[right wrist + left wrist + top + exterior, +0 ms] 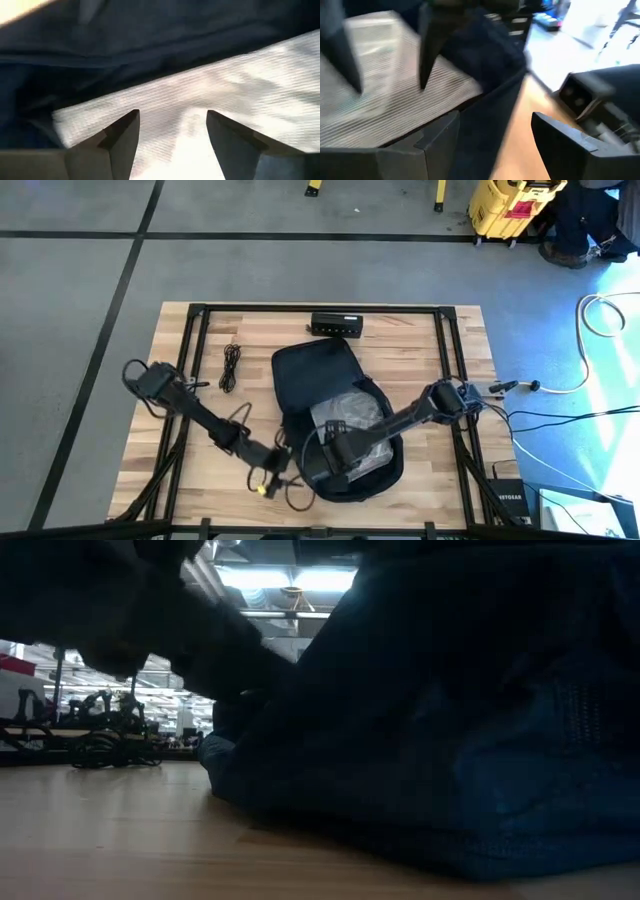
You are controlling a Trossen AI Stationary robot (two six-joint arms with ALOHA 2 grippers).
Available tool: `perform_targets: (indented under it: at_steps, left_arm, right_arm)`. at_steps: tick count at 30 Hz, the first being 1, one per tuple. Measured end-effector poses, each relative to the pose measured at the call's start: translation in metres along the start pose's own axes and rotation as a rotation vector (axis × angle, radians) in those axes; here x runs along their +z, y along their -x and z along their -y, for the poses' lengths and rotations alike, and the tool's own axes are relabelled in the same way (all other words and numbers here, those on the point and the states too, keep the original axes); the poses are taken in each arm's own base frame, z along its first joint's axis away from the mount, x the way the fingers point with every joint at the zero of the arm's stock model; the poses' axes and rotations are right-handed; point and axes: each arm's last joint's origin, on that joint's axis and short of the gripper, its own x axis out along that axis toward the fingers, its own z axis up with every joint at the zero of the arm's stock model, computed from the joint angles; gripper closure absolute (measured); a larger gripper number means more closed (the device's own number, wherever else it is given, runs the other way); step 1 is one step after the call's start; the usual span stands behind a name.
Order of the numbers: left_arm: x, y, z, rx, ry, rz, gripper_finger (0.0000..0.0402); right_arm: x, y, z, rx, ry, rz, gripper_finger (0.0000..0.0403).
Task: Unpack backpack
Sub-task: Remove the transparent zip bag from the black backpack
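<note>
Backpack (pixel 320 375) lies open at frame centre on tabletop (pixel 420 350). Right tool (pixel 172 131) is spread over clear plastic bag (pixel 350 415) inside; left tool (pixel 490 140) is spread astride rim. Fabric should be pinned while plastic is pinched.

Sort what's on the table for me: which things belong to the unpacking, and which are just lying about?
Part of the job:
- backpack, lying open
- clear plastic bag inside it
- right gripper, open over the bag
- left gripper, open at the backpack's edge

Lying about:
- black box at the far edge
- coiled black cable
</note>
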Motion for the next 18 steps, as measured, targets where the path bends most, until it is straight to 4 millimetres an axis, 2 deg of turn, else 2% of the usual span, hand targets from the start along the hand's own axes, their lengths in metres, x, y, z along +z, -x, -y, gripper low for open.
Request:
perform_targets:
  at_steps: [4,8,13,18]
  left_arm:
    - [-0.001,-0.025,0.013,-0.043,-0.005,0.003,0.0165]
    - [-0.006,-0.045,0.016,-0.075,0.018,-0.004,0.0165]
    - [-0.015,-0.059,0.009,-0.103,0.096,-0.028,0.0165]
    - [-0.021,-0.062,-0.001,-0.091,0.159,-0.053,0.0165]
  right_arm:
    - [-0.006,-0.008,-0.018,0.078,-0.01,0.014,0.0191]
    - [-0.011,-0.007,-0.028,0.102,-0.005,0.016,0.0191]
    - [-0.018,-0.009,-0.04,0.107,0.03,0.004,0.0191]
    - [-0.023,-0.011,-0.046,0.083,0.057,-0.013,0.0191]
